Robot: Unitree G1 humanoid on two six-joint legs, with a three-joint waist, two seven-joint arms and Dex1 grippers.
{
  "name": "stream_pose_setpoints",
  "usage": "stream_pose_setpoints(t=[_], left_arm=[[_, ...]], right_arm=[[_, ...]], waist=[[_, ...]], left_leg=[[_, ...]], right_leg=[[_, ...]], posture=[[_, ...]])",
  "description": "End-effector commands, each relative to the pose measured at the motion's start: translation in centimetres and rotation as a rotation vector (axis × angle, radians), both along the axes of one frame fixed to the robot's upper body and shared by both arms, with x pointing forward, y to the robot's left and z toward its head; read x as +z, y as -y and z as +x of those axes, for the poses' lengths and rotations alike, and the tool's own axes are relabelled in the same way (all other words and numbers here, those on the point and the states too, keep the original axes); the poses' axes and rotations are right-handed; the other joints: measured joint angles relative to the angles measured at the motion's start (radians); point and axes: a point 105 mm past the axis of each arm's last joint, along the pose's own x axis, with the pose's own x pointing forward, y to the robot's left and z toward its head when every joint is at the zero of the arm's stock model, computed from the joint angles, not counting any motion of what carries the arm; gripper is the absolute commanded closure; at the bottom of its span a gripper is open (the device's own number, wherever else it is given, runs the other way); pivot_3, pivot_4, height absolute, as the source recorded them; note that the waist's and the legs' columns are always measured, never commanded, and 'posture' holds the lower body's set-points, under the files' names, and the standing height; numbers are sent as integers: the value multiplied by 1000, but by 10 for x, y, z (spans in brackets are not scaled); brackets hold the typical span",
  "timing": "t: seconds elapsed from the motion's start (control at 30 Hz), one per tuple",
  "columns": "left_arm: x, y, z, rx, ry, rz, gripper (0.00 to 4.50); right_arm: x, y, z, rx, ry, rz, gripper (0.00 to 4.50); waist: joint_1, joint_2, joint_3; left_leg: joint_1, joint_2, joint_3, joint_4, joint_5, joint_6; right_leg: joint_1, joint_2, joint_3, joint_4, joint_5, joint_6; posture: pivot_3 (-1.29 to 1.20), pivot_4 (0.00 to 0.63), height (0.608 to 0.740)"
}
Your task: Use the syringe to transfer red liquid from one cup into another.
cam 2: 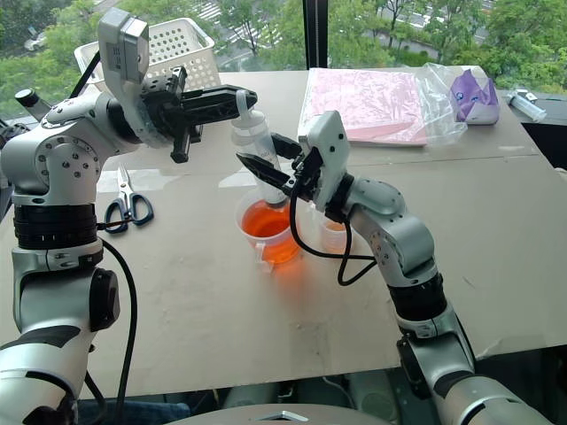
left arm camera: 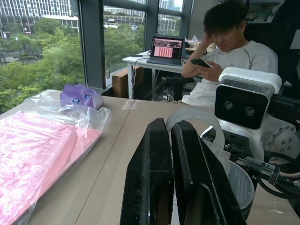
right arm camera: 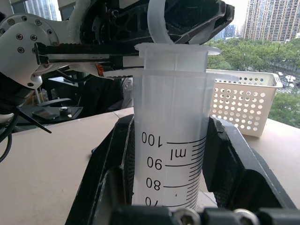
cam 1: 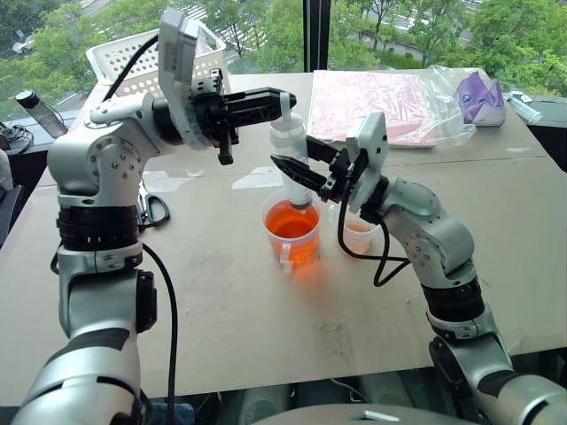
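Syringe [cam 1: 291,146]: upright over the big cup, barrel clamped between the right gripper's fingers, tip lowered into the cup; the plunger's ring handle stands at the top, pinched by the left gripper.
Right gripper [cam 1: 297,171]: clenched around the syringe barrel from the robot's right, about at the upper graduation marks, as the right wrist view shows.
Left gripper [cam 1: 282,99]: fingers pressed together on the plunger's ring [left arm camera: 194,117], reaching in level from the robot's left above the barrel.
Big cup [cam 1: 292,232]: on the table [cam 1: 221,301] directly below the syringe, holding red liquid [cam 1: 291,220] to well above half its height, handle toward the robot.
Small cup [cam 1: 358,235]: on the table just beside the big cup, on its right, under the right wrist; a shallow orange layer sits inside it.
Scissors [cam 2: 127,206]: flat on the table, near the left arm.
Basket [cam 2: 182,49]: white, perforated, at the table's far left corner.
Pink sheets in a plastic bag [cam 1: 372,104]: at the far side of the table.
Person [left arm camera: 225,56]: seated beyond the table, looking at a phone.
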Motion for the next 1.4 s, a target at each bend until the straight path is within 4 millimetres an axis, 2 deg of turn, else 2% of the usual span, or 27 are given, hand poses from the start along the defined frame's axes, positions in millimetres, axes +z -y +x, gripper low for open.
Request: stream_pose_setpoints(t=[0.03,1.4], left_arm=[[32,-8,-8,17,96,-81,4450],[32,-9,-6,21,87,-88,4450]], right_arm=[[-3,-11,-11,63,14,-15,2956],[-10,-13,-12,61,7,-21,2956]], waist=[[0,0,0],[0,0,0]], left_leg=[[0,0,0,0,0,0],[0,0,0,0,0,0]], right_leg=[[0,0,0,0,0,0],[0,0,0,0,0,0]], posture=[[0,150,740],[0,150,740]])
